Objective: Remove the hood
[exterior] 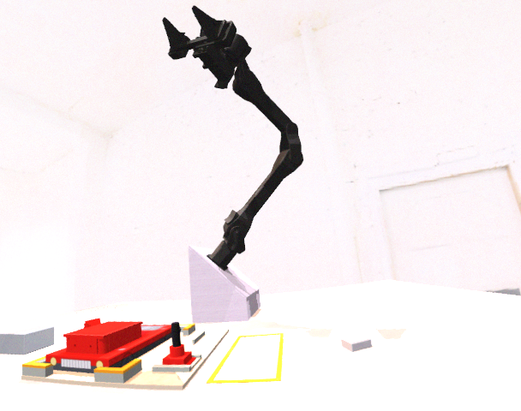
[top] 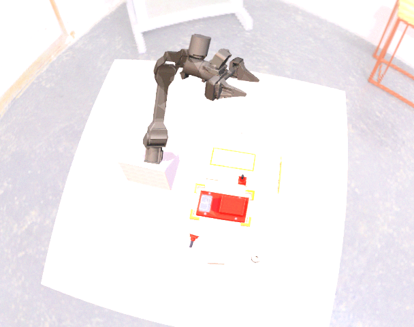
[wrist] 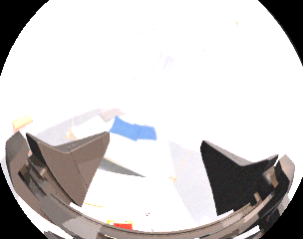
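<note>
The toy car (top: 214, 202) (exterior: 81, 357) stands upright between corner brackets on a thin board. Its hood, a raised red box-shaped cover (top: 231, 205) (exterior: 105, 336), sits on the car's front part. The marked area, a yellow outlined rectangle (top: 231, 167) (exterior: 281, 358), lies on the table beside the car's board, with nothing inside it. My gripper (top: 252, 87) (exterior: 179, 12) (wrist: 155, 141) is open and empty, high above the table and far from the car, fingers pointing sideways and upward. A small red part of the car shows at the bottom of the wrist view.
A red piece with an upright black handle (top: 242, 180) (exterior: 176, 354) stands between car and marked area. Another red, dark-handled tool (top: 193, 238) lies on the car's other side, near a small ring (top: 255, 259). A grey block (exterior: 23, 341) and a small pale block (exterior: 357, 343) also show.
</note>
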Available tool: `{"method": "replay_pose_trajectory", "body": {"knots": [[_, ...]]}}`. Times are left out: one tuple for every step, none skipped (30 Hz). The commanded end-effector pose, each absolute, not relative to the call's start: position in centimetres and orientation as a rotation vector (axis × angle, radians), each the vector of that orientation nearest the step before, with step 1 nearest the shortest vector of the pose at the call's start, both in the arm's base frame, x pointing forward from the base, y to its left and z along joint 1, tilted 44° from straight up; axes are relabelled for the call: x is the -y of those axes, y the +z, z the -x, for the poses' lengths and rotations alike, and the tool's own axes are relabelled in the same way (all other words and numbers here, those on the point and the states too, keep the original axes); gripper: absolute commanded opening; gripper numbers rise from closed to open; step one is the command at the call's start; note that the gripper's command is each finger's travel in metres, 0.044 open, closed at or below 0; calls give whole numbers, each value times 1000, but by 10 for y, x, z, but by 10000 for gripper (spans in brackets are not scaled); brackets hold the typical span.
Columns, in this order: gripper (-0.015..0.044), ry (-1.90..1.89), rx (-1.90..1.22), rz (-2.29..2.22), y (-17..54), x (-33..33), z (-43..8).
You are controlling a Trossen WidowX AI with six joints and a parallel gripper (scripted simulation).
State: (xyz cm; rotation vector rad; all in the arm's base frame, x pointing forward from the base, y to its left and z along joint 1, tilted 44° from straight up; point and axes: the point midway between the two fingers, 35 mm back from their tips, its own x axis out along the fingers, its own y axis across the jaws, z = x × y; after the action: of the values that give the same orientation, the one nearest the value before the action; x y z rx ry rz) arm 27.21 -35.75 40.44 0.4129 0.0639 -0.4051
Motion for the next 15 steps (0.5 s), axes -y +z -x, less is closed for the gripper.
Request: {"method": "replay_pose_trajectory", "body": {"knots": [[440, -376, -169, -462, 357, 361, -294], [440, -368, -194, -472, 347, 360, -299], [440, -360, -219, -481, 336, 359, -304], [440, -351, -244, -490, 326, 357, -309], [440, -342, -269, -499, 315, 356, -313], [440, -332, -295, -507, 305, 354, -318], [440, -322, -321, -516, 294, 351, -322], [440, -312, -347, -524, 284, 349, -327], [440, -301, -373, -531, 273, 346, -331], [440, -288, -399, -537, 263, 343, -335], [440, -274, -427, -542, 252, 340, -339], [440, -260, -454, -548, 241, 336, -342], [440, -245, -481, -553, 231, 333, -346], [440, -230, -509, -557, 220, 329, -350], [440, -214, -536, -562, 210, 325, -353]]}}
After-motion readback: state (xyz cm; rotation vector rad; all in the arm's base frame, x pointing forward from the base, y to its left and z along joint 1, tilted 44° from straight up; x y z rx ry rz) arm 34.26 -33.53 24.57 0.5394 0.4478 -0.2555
